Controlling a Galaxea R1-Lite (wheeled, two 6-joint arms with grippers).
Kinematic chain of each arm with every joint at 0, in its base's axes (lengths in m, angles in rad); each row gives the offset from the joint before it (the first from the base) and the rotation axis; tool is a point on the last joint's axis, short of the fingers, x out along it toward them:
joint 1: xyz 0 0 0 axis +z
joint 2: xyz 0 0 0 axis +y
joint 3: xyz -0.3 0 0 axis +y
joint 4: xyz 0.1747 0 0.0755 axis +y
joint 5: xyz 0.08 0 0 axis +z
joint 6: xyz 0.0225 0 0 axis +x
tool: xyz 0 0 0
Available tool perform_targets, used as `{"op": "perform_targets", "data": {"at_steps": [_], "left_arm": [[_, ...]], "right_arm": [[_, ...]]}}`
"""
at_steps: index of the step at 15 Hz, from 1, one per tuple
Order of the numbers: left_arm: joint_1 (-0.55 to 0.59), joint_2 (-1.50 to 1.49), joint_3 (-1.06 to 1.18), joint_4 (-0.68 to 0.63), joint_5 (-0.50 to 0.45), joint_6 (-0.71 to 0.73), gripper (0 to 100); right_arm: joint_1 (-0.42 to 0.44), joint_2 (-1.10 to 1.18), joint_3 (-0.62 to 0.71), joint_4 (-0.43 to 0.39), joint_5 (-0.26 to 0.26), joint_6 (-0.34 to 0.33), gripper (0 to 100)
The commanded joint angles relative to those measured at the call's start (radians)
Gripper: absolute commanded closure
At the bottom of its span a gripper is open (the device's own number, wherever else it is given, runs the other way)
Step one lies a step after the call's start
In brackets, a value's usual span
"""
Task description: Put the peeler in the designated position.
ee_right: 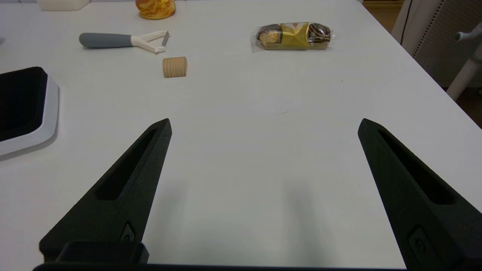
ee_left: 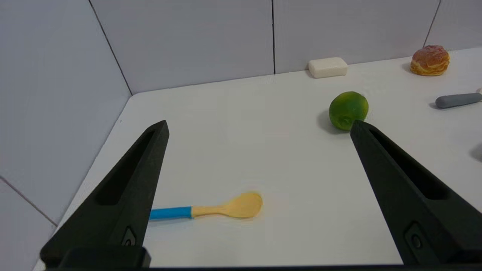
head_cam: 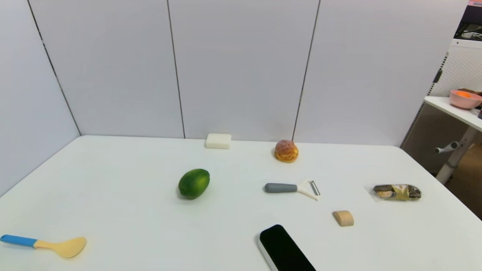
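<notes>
Grey-handled Y-shaped peeler with white forked head and thin metal blade (head_cam: 292, 188) lying flat near the middle of the white surface (head_cam: 122, 211) in the head view, handle toward 9 o'clock, blade toward 3 o'clock, clear of everything and so easy to reach. Around it: round golden pastry bun (head_cam: 286, 150) at 12 o'clock, green lime-like fruit (head_cam: 194, 183) well apart at 9, small tan wooden half-cylinder (head_cam: 343, 218) near at 4, black pad in a white frame (head_cam: 287, 253) at 6, wrapped snack bar (head_cam: 396, 192) out at 3. Far at 8, blue-handled tan spatula (head_cam: 44, 245); at 11 by the wall, white soap-like block (head_cam: 218, 141). No arm in this view, only the right one parked fairly low.

Left wrist view: left gripper (ee_left: 260, 126) spread wide, holding nothing, hovering short of the spatula; only the peeler's handle visible, far off beyond the fruit.

Right wrist view: right gripper (ee_right: 263, 124) likewise wide apart and empty above bare surface; whole peeler in sight ahead, wooden piece just beside its head. Likely the better-placed arm for the pickup; designated spot not identifiable, though the black pad seems a candidate.
</notes>
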Motion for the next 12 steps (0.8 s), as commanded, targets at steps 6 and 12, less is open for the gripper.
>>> {"op": "perform_targets", "data": {"at_steps": [6,12], "left_arm": [[0.051,-0.331,0.398,-0.099,0.004,-0.006,0],[0.051,-0.333,0.435,-0.086,0.018,-0.083,0]], "right_arm": [[0.0,0.001,0.0,0.001,0.0,0.0,0],[0.0,0.001,0.0,0.001,0.0,0.0,0]]}}
